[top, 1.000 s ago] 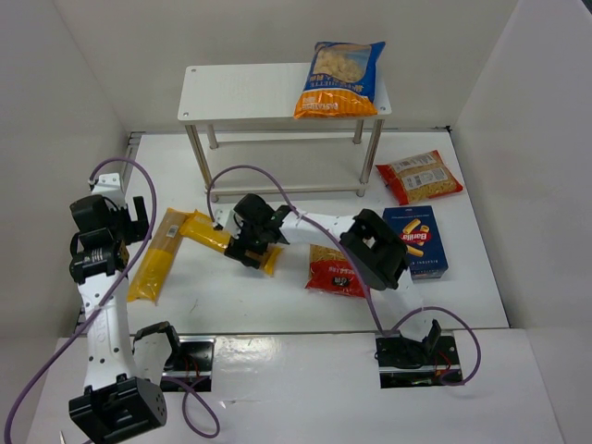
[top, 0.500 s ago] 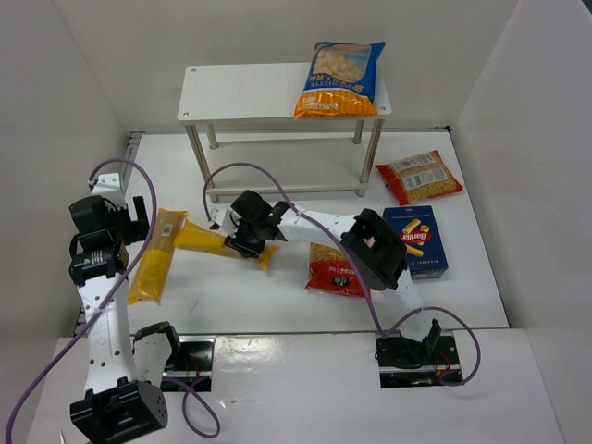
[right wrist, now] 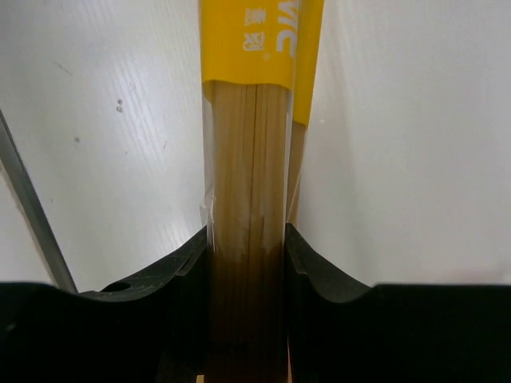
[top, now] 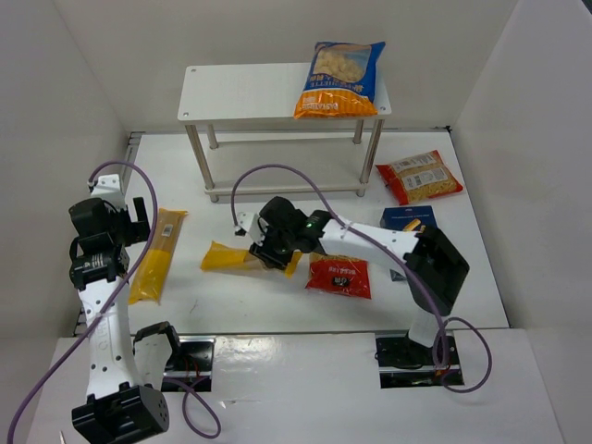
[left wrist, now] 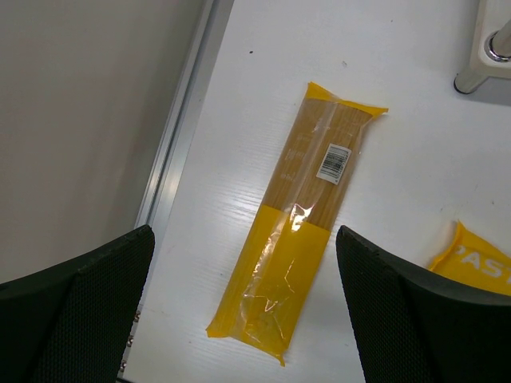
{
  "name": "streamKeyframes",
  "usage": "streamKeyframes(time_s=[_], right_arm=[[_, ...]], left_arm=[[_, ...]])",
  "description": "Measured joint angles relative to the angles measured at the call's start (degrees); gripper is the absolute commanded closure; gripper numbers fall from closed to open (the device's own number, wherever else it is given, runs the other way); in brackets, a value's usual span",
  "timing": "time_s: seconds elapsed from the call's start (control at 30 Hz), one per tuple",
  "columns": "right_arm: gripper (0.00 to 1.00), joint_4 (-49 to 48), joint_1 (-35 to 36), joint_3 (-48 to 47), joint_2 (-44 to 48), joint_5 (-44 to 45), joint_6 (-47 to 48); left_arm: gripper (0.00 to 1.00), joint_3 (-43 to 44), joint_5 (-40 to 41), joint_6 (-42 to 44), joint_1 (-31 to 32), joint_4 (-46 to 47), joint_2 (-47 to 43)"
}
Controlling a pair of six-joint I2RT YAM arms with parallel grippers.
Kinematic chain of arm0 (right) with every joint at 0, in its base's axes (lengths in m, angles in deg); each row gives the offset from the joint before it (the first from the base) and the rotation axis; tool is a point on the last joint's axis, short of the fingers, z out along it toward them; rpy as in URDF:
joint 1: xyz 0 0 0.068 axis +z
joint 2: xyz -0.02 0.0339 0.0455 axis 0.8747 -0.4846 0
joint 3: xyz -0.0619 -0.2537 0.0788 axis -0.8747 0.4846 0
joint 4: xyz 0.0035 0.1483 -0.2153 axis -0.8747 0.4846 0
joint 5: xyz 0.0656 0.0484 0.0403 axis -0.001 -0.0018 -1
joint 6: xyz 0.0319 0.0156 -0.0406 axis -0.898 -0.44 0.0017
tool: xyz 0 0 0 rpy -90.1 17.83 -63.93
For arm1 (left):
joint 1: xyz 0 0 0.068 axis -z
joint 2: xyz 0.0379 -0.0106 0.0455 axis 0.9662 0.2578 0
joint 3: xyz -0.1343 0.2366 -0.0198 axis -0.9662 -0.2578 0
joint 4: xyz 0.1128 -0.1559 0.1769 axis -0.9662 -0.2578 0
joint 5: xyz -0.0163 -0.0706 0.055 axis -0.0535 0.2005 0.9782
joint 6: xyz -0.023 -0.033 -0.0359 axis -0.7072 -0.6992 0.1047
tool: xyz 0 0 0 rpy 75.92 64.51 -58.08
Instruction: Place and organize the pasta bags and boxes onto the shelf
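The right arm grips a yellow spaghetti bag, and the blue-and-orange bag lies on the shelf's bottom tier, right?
No: the blue-and-orange bag lies on the shelf's top tier, per the top view. The right gripper does grip a yellow spaghetti bag.

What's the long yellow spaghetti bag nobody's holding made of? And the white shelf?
The loose long yellow spaghetti bag looks like thin glossy plastic: it glints, and its clear part shows the pasta. The white two-tier shelf has a matte top, maybe painted wood or plastic; its shiny silver legs look metal.
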Motion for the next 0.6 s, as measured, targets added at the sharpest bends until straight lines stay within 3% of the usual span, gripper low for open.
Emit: streamKeyframes(time_s=[0.2, 0.6], right_arm=[[1.0, -3.02, -2.4, 4.15, 8.2, 5.18, -4.96], [1.0, -5.18, -8.31, 8.26, 14.16, 13.49, -8.74]], left_arm=[[0.0, 0.0, 0.0, 0.0, 0.0, 0.02, 0.0], [0.0, 0.0, 0.0, 0.02, 0.0, 0.02, 0.0]])
